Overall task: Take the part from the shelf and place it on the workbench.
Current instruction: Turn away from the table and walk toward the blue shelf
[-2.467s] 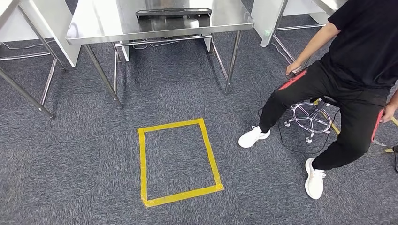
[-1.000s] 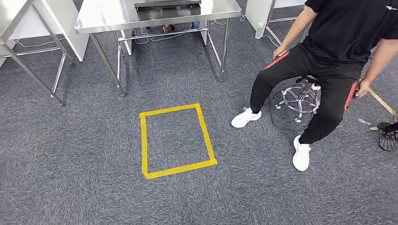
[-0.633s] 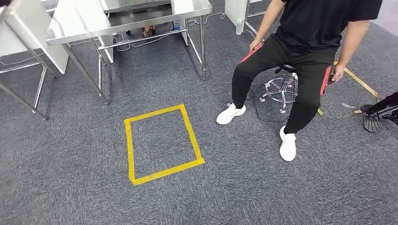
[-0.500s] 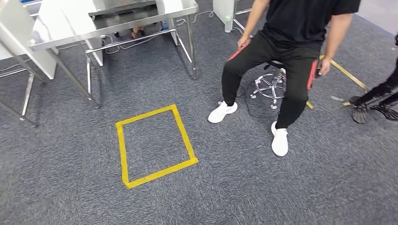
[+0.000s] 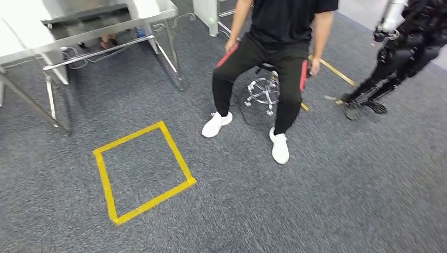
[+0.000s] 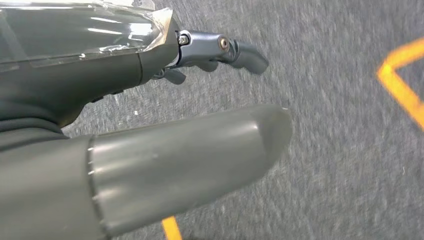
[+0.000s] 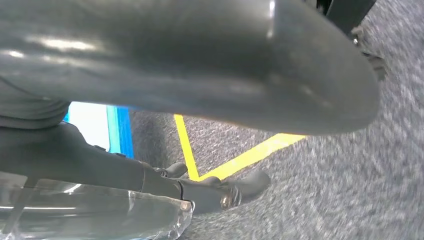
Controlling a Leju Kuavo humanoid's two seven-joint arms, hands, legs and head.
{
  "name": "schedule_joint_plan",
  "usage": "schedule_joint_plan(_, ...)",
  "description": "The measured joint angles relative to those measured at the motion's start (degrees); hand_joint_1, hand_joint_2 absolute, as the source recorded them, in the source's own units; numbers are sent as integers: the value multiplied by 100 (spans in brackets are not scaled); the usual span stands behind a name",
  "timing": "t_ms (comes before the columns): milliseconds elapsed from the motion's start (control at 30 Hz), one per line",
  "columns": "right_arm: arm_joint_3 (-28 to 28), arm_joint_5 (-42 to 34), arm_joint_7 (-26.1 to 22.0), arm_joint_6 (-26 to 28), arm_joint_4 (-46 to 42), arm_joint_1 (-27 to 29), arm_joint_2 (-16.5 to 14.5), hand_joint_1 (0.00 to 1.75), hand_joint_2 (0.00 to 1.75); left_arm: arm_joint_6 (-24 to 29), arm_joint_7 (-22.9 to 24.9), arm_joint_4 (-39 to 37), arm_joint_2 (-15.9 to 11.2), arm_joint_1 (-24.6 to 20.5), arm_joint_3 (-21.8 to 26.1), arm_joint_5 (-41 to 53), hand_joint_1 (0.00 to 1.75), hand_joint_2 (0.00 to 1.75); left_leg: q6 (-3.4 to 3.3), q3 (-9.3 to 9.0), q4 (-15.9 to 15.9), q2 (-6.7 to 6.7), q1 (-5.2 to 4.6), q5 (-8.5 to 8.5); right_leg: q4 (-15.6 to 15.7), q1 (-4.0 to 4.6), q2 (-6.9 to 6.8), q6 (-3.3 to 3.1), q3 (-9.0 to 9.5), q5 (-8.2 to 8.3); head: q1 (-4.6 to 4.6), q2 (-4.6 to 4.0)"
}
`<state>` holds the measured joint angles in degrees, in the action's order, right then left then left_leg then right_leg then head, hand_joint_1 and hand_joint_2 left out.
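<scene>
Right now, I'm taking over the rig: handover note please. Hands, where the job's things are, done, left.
Left hand: hangs over grey carpet, holds nothing, fingers apart.
Right hand: also over the carpet, nothing in it, fingers apart as far as the wrist view shows.
Job's things: I can't pick out a shelf or the part. A steel table stands at upper left with a dark tray on it.
Nearby: yellow tape square on the floor, a person seated on a stool, another robot at far right.
Done: nothing picked up.
Left: find the shelf, take the part, place it on the workbench.
</scene>
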<state>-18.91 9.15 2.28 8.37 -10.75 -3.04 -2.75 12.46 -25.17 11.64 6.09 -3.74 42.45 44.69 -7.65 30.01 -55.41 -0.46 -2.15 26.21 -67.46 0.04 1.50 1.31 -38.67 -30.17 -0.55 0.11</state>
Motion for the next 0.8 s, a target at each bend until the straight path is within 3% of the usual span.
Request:
schedule_joint_plan(67,1,-1,2,0,0,-13,25,0,0,-3,1,-7,25,16,2,1,0,0,90,43,-7,192,45,-8,-513,-91,-76,111,-217,-193,-10,0)
schedule_joint_plan(100,1,-2,2,0,0,-11,38,0,0,-3,1,-10,38,20,2,1,0,0,138,62,-15,271,71,-10,-545,-138,-102,191,-204,-192,-10,0)
schedule_joint_plan(167,1,-2,2,0,0,3,58,0,0,-3,1,-11,53,16,2,1,0,0,271,110,-97,417,140,20,106,-233,-249,398,217,17,-14,0)
schedule_joint_plan(200,3,-2,3,-1,0,1,57,0,0,-3,1,-9,48,14,3,1,0,0,344,141,-159,481,154,51,437,-258,-369,459,429,106,-20,0)
schedule_joint_plan(233,5,-1,4,-1,-1,-5,56,0,0,-1,2,-8,44,12,3,1,0,0,422,174,-240,548,166,98,723,-268,-469,472,589,186,-27,0)
schedule_joint_plan(267,7,-1,6,-1,-2,-14,51,0,0,2,1,-7,37,6,3,2,0,0,484,191,-299,601,160,140,819,-262,-525,416,633,204,-24,0)
schedule_joint_plan(367,10,-2,23,7,-4,-17,54,0,0,4,-1,-8,37,-19,3,16,0,0,602,164,-344,715,175,217,796,-249,-400,177,570,220,10,0)
schedule_joint_plan(433,9,-16,55,31,-3,-16,56,0,0,4,3,-9,39,-21,3,40,0,0,680,206,-514,529,220,417,807,-283,-295,73,555,270,14,0)
schedule_joint_plan(500,9,-27,80,53,-2,-18,56,0,0,4,27,-11,38,-10,2,74,0,0,751,410,-1069,208,258,876,806,-289,-190,0,502,334,18,0)
schedule_joint_plan(567,8,-22,86,59,-2,-10,57,0,0,7,63,-13,40,2,2,94,0,0,773,637,-1687,81,274,1224,800,-277,-66,-14,425,386,19,0)
schedule_joint_plan(600,7,-16,87,58,-2,-1,58,0,0,10,75,-14,43,5,2,96,0,0,770,650,-1780,65,281,1230,799,-275,4,-4,397,409,20,0)
schedule_joint_plan(633,7,-8,87,56,-2,8,60,0,0,15,86,-14,45,5,3,97,0,0,760,562,-1663,52,288,1125,798,-276,77,14,379,428,20,0)
schedule_joint_plan(667,7,1,87,52,-2,15,61,0,0,22,93,-14,46,5,3,97,0,0,742,374,-1347,11,298,940,799,-278,151,34,369,447,20,0)
schedule_joint_plan(733,8,9,87,40,-2,17,63,0,0,40,99,-15,48,5,3,101,0,0,710,-36,-606,-241,308,632,803,-270,279,94,360,487,17,0)
schedule_joint_plan(800,7,-9,103,37,-2,15,66,0,0,61,101,-16,55,7,1,128,0,0,680,-192,-305,-395,277,540,824,-249,379,171,345,537,13,0)
